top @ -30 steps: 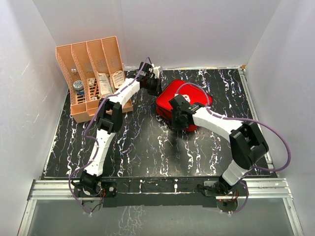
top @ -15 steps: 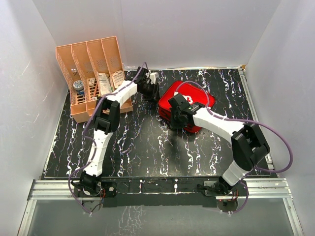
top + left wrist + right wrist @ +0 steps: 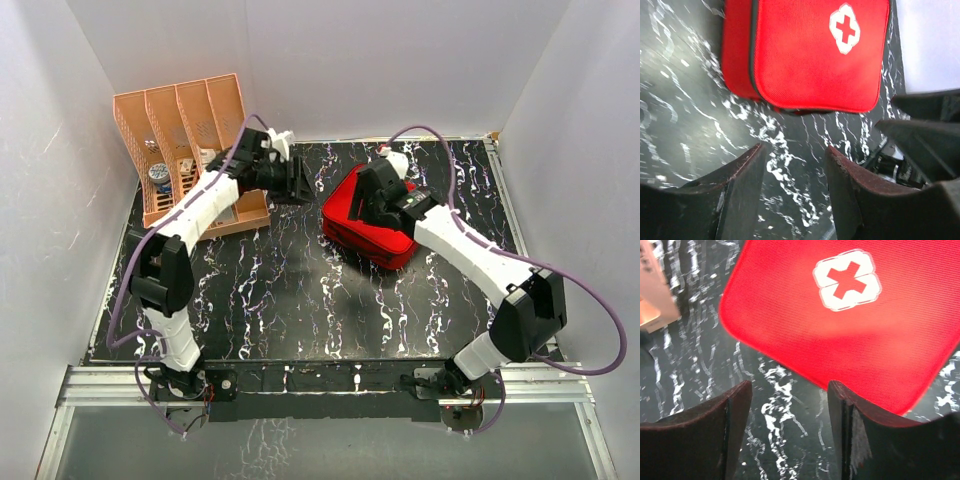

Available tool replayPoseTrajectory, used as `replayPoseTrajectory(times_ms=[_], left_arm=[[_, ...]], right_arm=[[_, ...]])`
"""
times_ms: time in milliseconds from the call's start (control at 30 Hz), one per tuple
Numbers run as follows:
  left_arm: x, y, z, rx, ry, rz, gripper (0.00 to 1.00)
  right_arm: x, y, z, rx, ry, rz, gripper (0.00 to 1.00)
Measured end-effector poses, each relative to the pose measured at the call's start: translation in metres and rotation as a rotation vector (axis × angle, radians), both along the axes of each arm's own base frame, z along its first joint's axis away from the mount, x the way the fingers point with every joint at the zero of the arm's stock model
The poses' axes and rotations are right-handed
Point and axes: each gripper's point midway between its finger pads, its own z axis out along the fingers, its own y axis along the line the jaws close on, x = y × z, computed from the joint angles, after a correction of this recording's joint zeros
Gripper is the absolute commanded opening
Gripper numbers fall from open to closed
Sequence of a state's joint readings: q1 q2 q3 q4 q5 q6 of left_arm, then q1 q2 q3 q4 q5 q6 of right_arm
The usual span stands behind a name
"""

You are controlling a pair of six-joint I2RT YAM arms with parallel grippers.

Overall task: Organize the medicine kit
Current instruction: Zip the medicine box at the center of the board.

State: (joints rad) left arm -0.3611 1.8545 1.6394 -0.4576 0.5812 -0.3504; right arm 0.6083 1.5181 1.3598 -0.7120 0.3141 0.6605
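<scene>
Medicine kit [image 3: 355, 228] is lying zipped shut on the black marbled table [image 3: 300, 300], cross up, a bit right of centre. Both my grippers are empty. The left gripper [image 3: 795, 150] has its fingers spread and hangs near the kit's left side. The right gripper [image 3: 788, 386] is spread too, hovering over the lid and touching nothing. My guess is lid-up keeps the zip reachable. The orange organizer rack [image 3: 185, 130] with its packets sits off to the left, and my left arm crosses its front.
</scene>
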Motion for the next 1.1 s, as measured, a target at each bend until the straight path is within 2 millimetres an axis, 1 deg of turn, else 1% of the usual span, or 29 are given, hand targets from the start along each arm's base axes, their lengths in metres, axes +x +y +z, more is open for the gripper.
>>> replayPoseTrajectory(times_ms=[100,133,200,267,333,433,500,600,700,767,833,933,967,1100], left_arm=[[-0.021,-0.017,-0.024,-0.017,0.132,0.018,0.52],[-0.029,-0.025,-0.037,-0.014,0.188,0.036,0.55],[-0.039,-0.035,-0.055,-0.007,0.27,0.079,0.57],[-0.045,-0.046,-0.062,-0.005,0.319,0.127,0.59],[-0.045,-0.059,-0.06,-0.027,0.335,0.179,0.59],[-0.037,-0.076,-0.052,-0.074,0.332,0.251,0.6],[-0.033,-0.085,-0.05,-0.097,0.34,0.301,0.6],[-0.023,-0.089,-0.056,-0.111,0.369,0.385,0.6],[-0.019,-0.09,-0.067,-0.107,0.416,0.444,0.6],[-0.019,-0.09,-0.073,-0.097,0.432,0.474,0.6],[-0.019,-0.091,-0.074,-0.096,0.437,0.492,0.6],[-0.021,-0.094,-0.076,-0.1,0.435,0.494,0.6],[-0.023,-0.094,-0.078,-0.095,0.439,0.494,0.6],[-0.034,-0.088,-0.092,-0.072,0.463,0.501,0.6]], right_arm=[[0.006,-0.025,0.0,-0.025,0.007,-0.075,0.73],[0.008,-0.035,-0.001,-0.029,0.012,-0.103,0.76],[0.012,-0.056,-0.003,-0.04,0.017,-0.163,0.77],[0.013,-0.079,-0.005,-0.051,0.022,-0.219,0.77],[0.015,-0.098,-0.004,-0.059,0.024,-0.262,0.78],[0.018,-0.126,0.002,-0.071,0.013,-0.322,0.78],[0.019,-0.138,0.005,-0.083,0.002,-0.347,0.81],[0.022,-0.149,0.005,-0.103,-0.02,-0.365,0.84],[0.027,-0.162,-0.004,-0.136,-0.031,-0.388,0.86],[0.037,-0.172,-0.009,-0.158,-0.039,-0.411,0.86],[0.053,-0.181,-0.017,-0.173,-0.056,-0.442,0.87],[0.076,-0.195,-0.034,-0.195,-0.071,-0.485,0.87],[0.082,-0.198,-0.038,-0.197,-0.073,-0.495,0.87],[0.116,-0.21,-0.05,-0.197,-0.095,-0.523,0.9]])
